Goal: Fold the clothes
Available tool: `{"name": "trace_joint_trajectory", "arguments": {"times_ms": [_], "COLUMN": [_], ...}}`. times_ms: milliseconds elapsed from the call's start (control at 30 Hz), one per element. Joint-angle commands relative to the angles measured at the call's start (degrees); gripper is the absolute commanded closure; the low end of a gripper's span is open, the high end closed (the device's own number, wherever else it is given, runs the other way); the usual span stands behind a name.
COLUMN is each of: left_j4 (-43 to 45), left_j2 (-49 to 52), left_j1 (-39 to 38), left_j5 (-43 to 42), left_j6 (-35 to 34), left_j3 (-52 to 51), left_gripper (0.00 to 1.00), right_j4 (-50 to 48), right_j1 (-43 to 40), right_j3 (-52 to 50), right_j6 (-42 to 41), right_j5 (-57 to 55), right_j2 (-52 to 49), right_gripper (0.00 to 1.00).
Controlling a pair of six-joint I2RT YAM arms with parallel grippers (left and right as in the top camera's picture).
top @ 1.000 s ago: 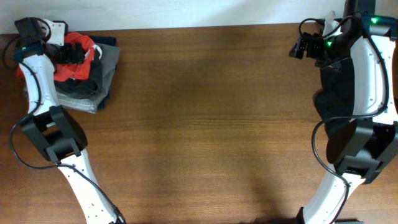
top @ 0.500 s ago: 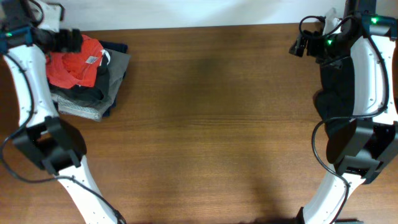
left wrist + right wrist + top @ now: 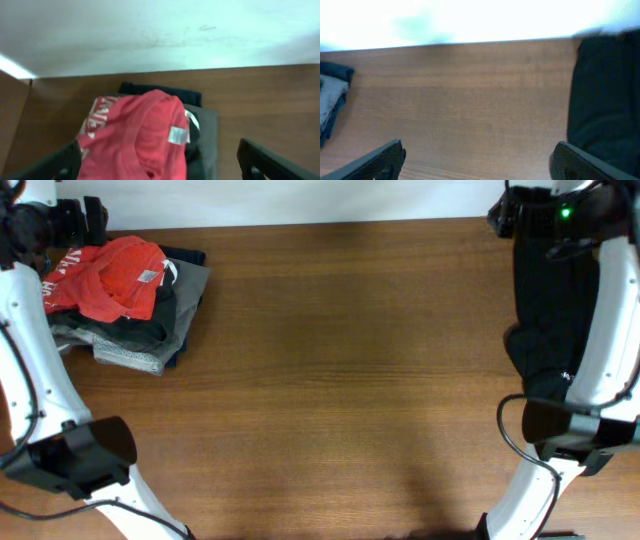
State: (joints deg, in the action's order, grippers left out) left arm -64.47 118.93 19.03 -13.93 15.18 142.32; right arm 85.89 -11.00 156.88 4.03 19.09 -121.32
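Note:
The orange-red T-shirt with white lettering lies crumpled on top of a pile of clothes at the table's back left; it also shows in the left wrist view. My left gripper is open and raised just behind the shirt, which shows between and below its wide-spread fingers. A long black garment lies at the right edge by the right arm and shows in the right wrist view. My right gripper is open and empty at the back right.
Under the shirt are a black garment, a grey one and a dark blue one. The brown wooden table ends at a white wall behind.
My left gripper has let go of the shirt and drawn back and up to the left; the shirt has shifted right and forward with the pile. My right gripper has moved back and up.

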Motion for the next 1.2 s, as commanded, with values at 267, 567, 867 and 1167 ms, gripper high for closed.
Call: {"name": "trace_joint_trajectory", "arguments": {"times_ms": [267,567,867,1167], "left_j4": [-2.8,-4.9,-5.0,-5.1], "left_j2": [-2.3,-2.3,-2.3,-2.3], "left_j1": [-0.3,-0.3,-0.2,-0.2], "left_j5": [0.0,0.0,0.0,0.0], "left_j6": [-3.4,-3.4,-3.4,-3.4], "left_j3": [0.0,0.0,0.0,0.0], "left_gripper": [0.01,0.01,0.01,0.01], "right_j4": [11.4,11.4,11.4,11.4], "right_j1": [2.8,2.8,2.7,2.7], "right_j3": [17.8,17.8,17.6,17.6], "right_j6": [1.3,1.3,1.3,1.6], "right_j5": [-1.6,0.2,4.4,1.3], "right_j2": [7.6,11.6,11.5,11.3], "right_gripper": [0.01,0.01,0.01,0.01]}}
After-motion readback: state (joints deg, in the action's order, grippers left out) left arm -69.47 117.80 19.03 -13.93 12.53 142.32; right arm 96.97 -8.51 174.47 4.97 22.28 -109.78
